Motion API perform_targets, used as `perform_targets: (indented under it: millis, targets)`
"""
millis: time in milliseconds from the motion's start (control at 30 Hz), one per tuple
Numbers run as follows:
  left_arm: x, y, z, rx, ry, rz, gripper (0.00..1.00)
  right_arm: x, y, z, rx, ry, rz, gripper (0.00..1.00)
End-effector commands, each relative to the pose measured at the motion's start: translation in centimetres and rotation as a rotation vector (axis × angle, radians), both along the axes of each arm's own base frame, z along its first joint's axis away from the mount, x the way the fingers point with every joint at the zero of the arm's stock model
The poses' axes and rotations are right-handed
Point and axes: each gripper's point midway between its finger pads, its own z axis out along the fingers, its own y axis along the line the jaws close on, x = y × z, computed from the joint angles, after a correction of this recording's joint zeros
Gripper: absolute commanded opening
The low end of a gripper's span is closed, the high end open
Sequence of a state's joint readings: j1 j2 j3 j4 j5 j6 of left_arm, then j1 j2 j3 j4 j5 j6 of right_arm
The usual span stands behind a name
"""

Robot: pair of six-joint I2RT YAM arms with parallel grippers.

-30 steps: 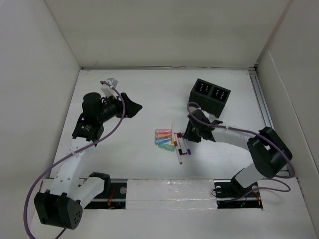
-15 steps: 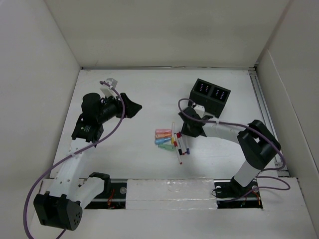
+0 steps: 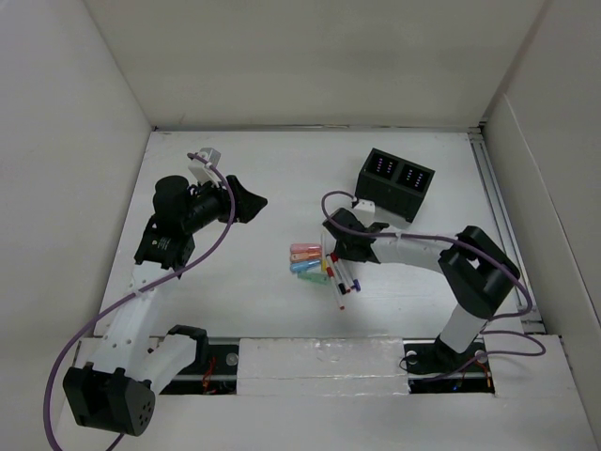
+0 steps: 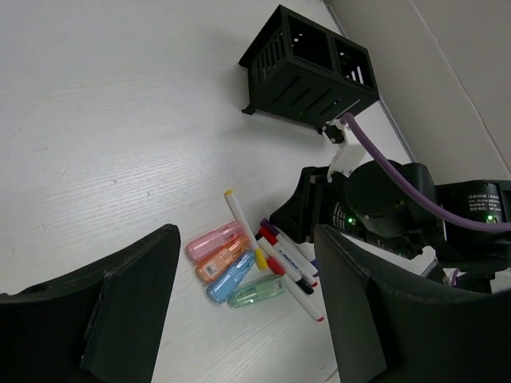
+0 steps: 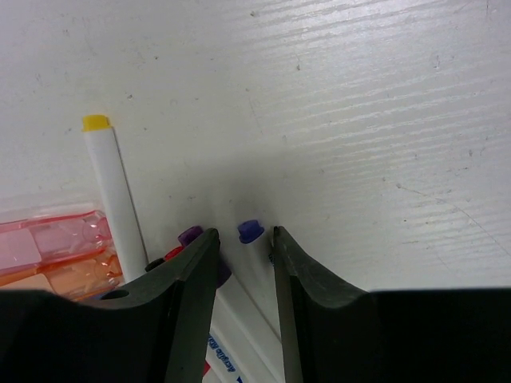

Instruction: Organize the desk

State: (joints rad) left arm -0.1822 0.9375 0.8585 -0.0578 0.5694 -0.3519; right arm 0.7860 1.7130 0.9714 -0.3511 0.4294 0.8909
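Left tool (image 3: 252, 199) hangs wide open over the left half of the counter (image 3: 254, 291), nowhere near. Mid-counter sit the highlighters (image 3: 307, 260), then markers (image 3: 338, 279) lying roughly near-to-far. Right tool (image 5: 243, 247) is down on them, jaws slightly apart either side of the blue-capped marker (image 5: 250, 231). Black organizer (image 3: 395, 180) sits just beyond, and both compartments look empty.

White desk (image 3: 282, 178) carries a black two-bin box (image 3: 396, 178) at far right and, mid-desk, a tight cluster: pink, orange, blue and green highlighters (image 3: 307, 261) side by side, yellow-capped white pen (image 3: 326, 241) and several markers (image 3: 343, 282) just right of them.
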Motion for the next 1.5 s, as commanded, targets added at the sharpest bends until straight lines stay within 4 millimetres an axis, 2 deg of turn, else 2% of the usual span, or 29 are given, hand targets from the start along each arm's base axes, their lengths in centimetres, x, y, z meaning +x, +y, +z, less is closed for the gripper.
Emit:
perform_targets:
  millis: [0, 200, 267, 333, 567, 700, 833, 900, 933, 1133, 1267, 1400, 1467]
  targets:
    - [-0.2, -0.2, 1.7, -0.007, -0.065, -0.017, 0.64, -5.4, -2.5, -3.4, -0.108, 0.191, 0.028, 0.37]
    - [-0.2, -0.3, 1.7, -0.009, -0.064, -0.021, 0.64, -6.9, -2.5, -3.5, -0.118, 0.23, 0.038, 0.36]
    - [-0.2, -0.3, 1.7, -0.011, -0.066, -0.024, 0.64, -7.3, -2.4, -3.7, -0.118, 0.236, 0.049, 0.32]
    - [-0.2, -0.3, 1.8, -0.012, -0.067, -0.024, 0.64, -7.3, -2.4, -3.7, -0.117, 0.236, 0.048, 0.23]
    - [-0.4, -0.2, 1.9, -0.009, -0.073, -0.015, 0.64, -6.7, -1.9, -4.6, -0.149, 0.247, 0.077, 0.12]
    - [-0.4, 0.0, 2.1, -0.009, -0.085, -0.008, 0.64, -5.8, -1.9, -3.9, -0.157, 0.202, 0.067, 0.02]
    - [-0.5, -0.2, 1.9, -0.012, -0.078, -0.019, 0.64, -4.7, -2.0, -2.4, -0.14, 0.146, 0.046, 0.0]
    - [-0.4, -0.1, 1.8, -0.01, -0.075, -0.012, 0.64, -4.0, -2.4, -0.7, -0.119, 0.1, 0.017, 0.0]
    - [-0.3, -0.1, 1.8, -0.008, -0.075, -0.009, 0.64, -4.0, -2.4, -0.7, -0.117, 0.098, 0.012, 0.0]
    - [-0.4, -0.1, 1.9, -0.008, -0.078, -0.008, 0.65, -2.6, -2.6, 4.0, -0.04, -0.035, -0.019, 0.0]
    - [-0.6, -0.1, 2.0, -0.014, -0.081, -0.014, 0.65, -1.0, -2.7, 7.4, 0.024, -0.146, -0.042, 0.0]
    - [-0.5, -0.3, 2.0, -0.016, -0.08, -0.022, 0.65, 0.6, -2.3, 12.1, 0.1, -0.292, -0.057, 0.0]
    - [-0.7, -0.4, 2.3, -0.024, -0.089, -0.03, 0.65, 1.9, -2.4, 15.5, 0.171, -0.392, -0.079, 0.0]
